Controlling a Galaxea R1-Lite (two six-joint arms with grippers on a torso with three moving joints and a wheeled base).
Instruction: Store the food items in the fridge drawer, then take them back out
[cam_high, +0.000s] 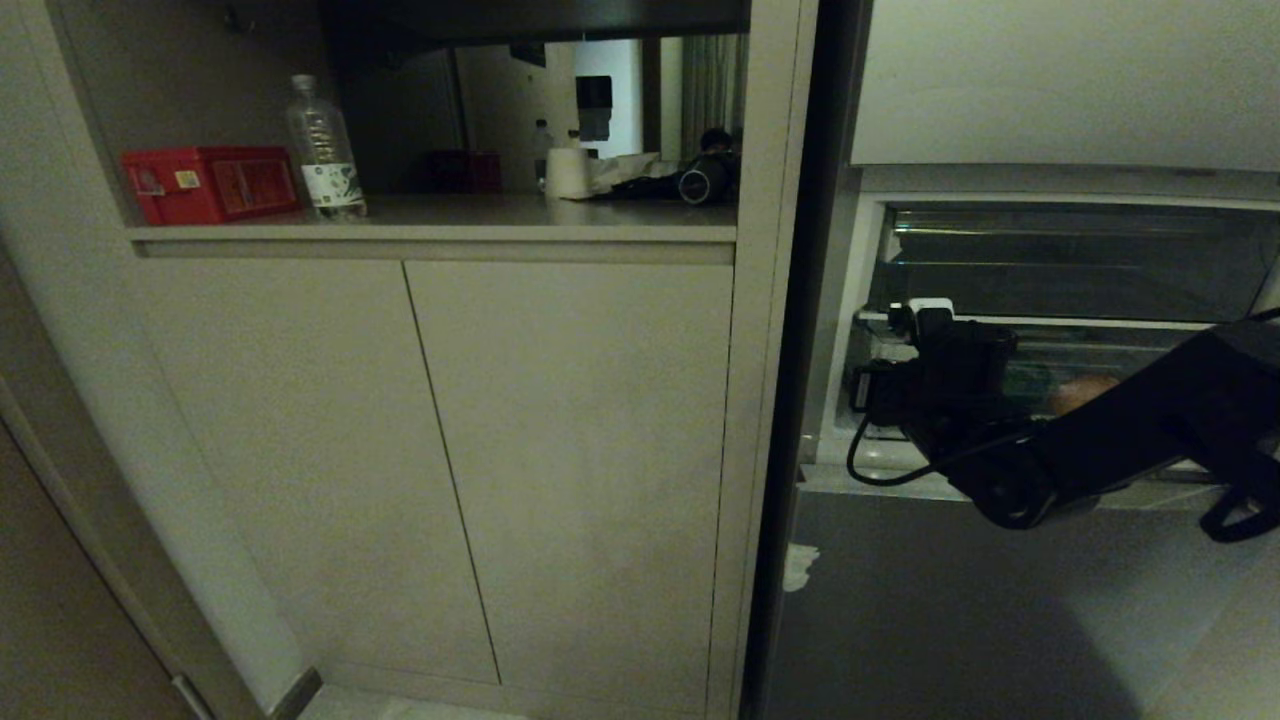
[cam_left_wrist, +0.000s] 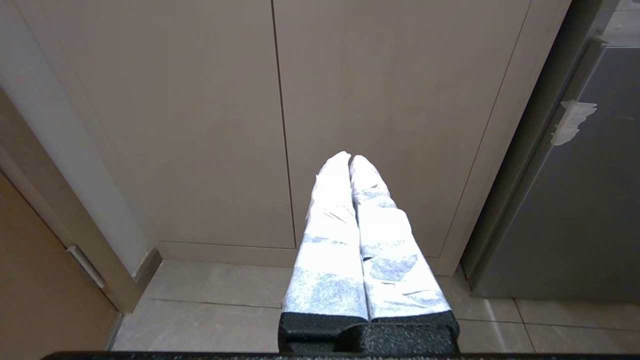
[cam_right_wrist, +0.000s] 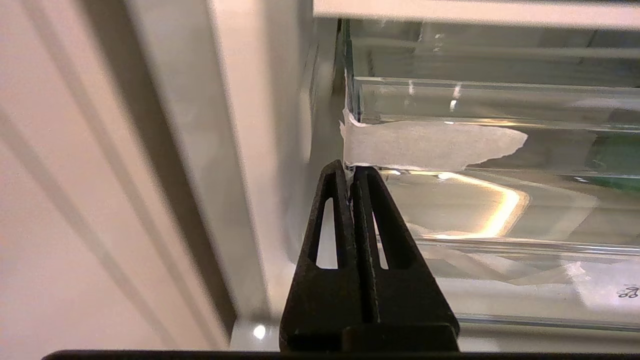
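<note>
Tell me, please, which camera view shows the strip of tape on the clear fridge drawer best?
The right wrist view: the tape fills mid-frame on the drawer corner, torn edge plain, just past the shut right hand. In the head view the right arm covers that spot. The left wrist view faces cabinet doors and shows no drawer.

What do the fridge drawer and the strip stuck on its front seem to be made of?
The drawer looks like clear, glossy plastic: you see through its wall, and its rim carries bright reflections. The strip looks like matte, pale paper tape, perhaps masking tape: it is opaque and has one torn, ragged end. The shut right gripper sits just below it.
</note>
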